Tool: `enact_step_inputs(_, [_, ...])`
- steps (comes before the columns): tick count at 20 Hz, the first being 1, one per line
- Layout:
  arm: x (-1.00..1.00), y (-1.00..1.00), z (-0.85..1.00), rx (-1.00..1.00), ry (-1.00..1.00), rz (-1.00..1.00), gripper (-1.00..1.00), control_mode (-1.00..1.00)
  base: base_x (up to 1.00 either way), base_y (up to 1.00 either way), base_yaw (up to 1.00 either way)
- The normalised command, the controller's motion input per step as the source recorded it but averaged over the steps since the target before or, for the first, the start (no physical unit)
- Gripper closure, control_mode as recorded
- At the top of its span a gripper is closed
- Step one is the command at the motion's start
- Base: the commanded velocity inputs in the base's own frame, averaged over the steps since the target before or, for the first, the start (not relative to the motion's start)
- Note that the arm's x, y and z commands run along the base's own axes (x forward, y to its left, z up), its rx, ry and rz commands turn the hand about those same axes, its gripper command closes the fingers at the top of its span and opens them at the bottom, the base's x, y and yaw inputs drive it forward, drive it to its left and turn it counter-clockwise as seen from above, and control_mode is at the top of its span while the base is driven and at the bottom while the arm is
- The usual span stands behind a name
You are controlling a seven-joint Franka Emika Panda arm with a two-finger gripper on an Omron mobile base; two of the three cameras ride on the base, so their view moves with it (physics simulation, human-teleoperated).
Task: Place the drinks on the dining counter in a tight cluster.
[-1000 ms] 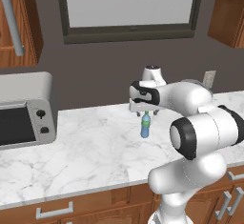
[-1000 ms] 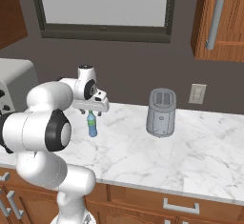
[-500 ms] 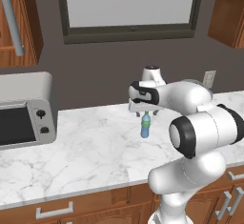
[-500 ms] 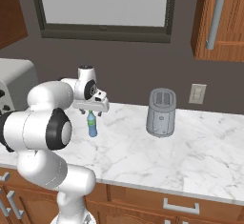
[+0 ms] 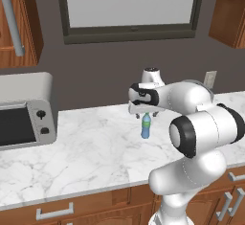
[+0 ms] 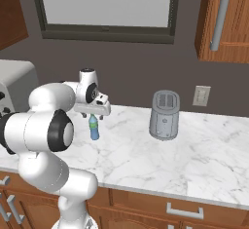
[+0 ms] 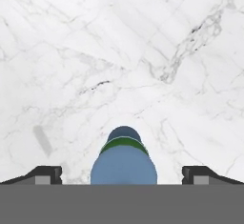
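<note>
Looking down the hand view, I see the small blue water bottle standing upright, its long axis vertical and its green-ringed cap pointing straight up toward the camera at the lower centre of the frame. My gripper hangs directly above it with the jaws spread wide, one dark fingertip at the lower left and the other at the lower right, each well clear of the bottle, so nothing is held. In the left base view the bottle sits at the centre of the frame on the marble wall counter, just beneath the gripper. The counter's front edge runs across the lower part of that frame, and bare marble lies open on both sides of the bottle. A microwave stands at the far left. In the right base view the bottle is left of centre, with a grey toaster well apart toward the middle right and a wall outlet behind it. I can read no label or writing on the bottle.
</note>
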Motion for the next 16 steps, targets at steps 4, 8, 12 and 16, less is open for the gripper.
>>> enact_step_inputs(4, [0.0, 0.0, -0.01, 0.0, 0.0, 0.0, -1.0, -1.0, 0.0, 0.0, 0.0])
enact_step_inputs(8, [0.0, 0.0, 0.0, 0.0, 0.0, 0.0, -1.0, -1.0, 0.0, 0.0, 0.0])
enact_step_inputs(12, [0.0, 0.0, 0.0, 0.0, 0.0, 0.0, -1.0, -1.0, 0.0, 0.0, 0.0])
enact_step_inputs(16, [0.0, 0.0, 0.0, 0.0, 0.0, 0.0, 1.0, -1.0, 0.0, 0.0, 0.0])
